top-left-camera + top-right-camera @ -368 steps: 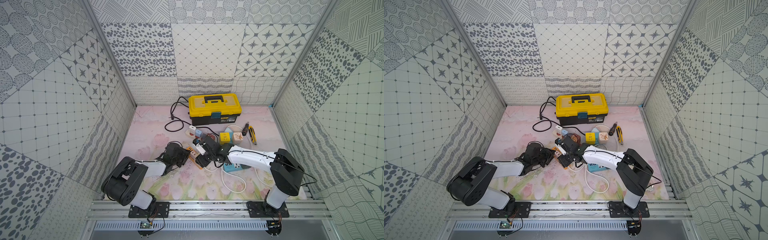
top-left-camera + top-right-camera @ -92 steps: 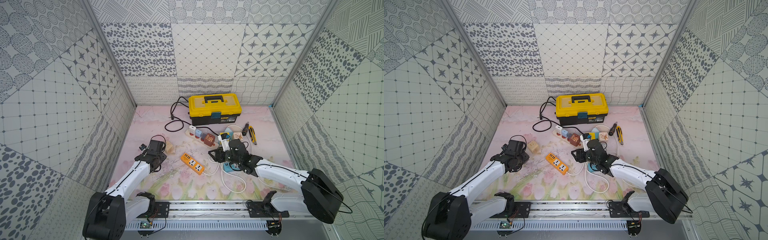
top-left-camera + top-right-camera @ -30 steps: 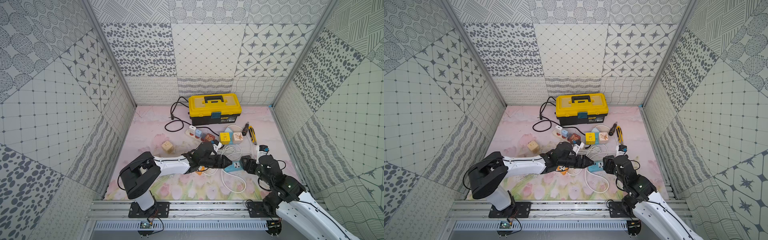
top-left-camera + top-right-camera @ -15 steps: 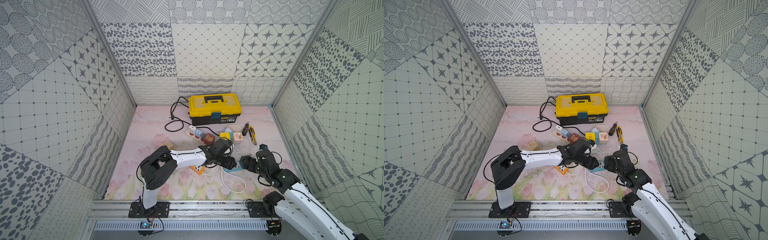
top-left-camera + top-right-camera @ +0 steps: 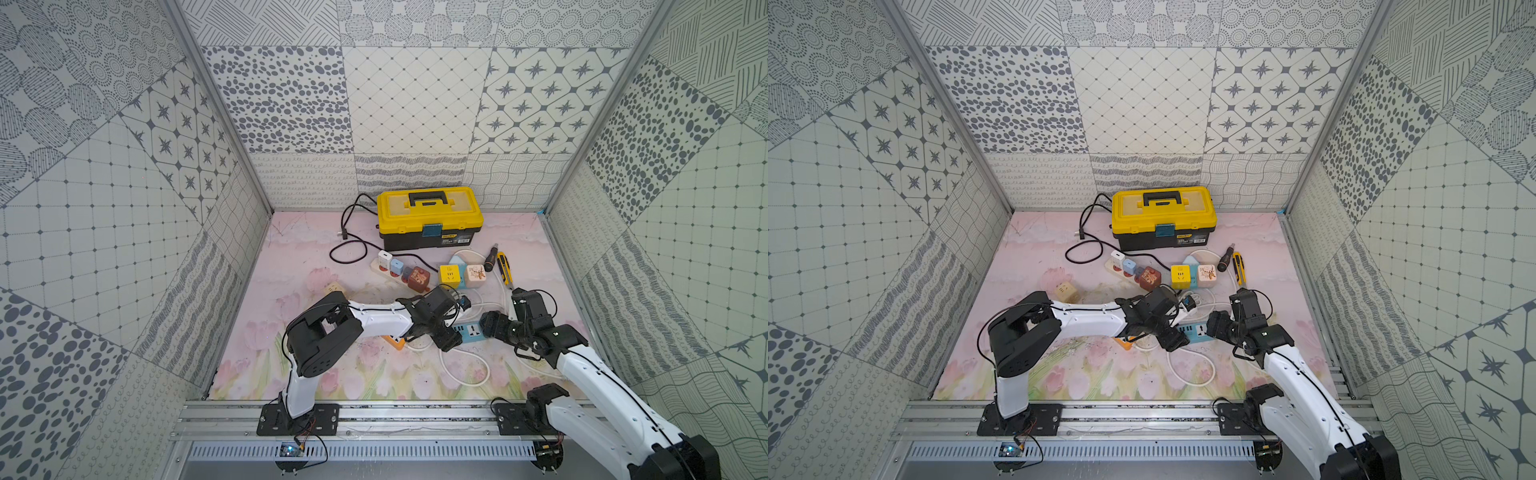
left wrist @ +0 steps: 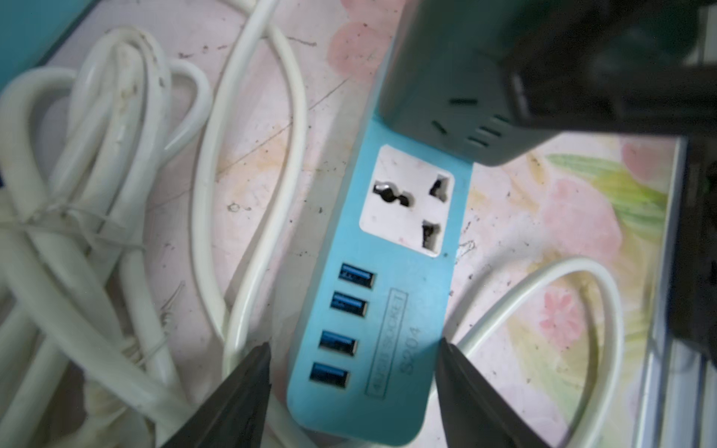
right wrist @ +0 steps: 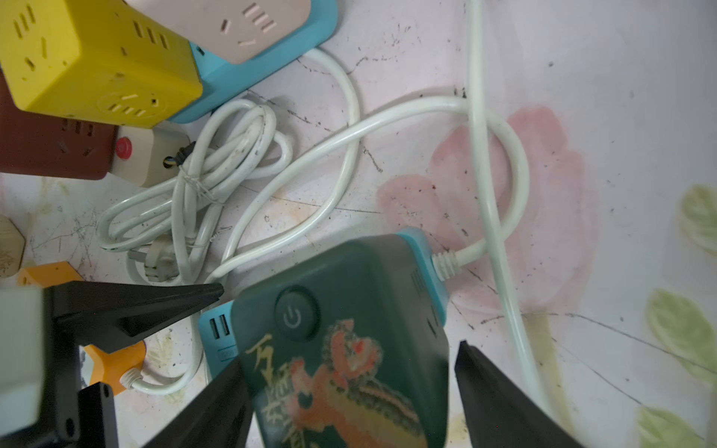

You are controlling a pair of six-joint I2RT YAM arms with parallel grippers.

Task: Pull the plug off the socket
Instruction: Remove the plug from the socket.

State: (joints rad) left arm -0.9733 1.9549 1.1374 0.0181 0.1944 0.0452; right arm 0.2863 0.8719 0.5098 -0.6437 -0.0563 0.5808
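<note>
the blue power strip (image 5: 471, 332) lies flat on the tabletop (image 5: 316, 257). the dark green plug block (image 7: 349, 349) sits plugged into the strip's cord end. the left arm (image 5: 374, 322) lies low over the tabletop toward the strip's usb end. the left jaws stand wide, one tip on each side of that end; one is clear of the strip, and whether the other touches its edge i cannot tell. the right arm (image 5: 590, 374) meets the strip at the plug end. the right jaws stand wide around the plug block, one tip against its side and the other just clear of it. a free socket (image 6: 411, 205) shows on the strip between the usb ports and the block. the strip's white cord (image 7: 518, 182) leaves beside the block and loops away. an orange strip (image 7: 112, 364) lies near the usb end. a yellow toolbox (image 5: 430, 208) stands well apart from the blue strip.
</note>
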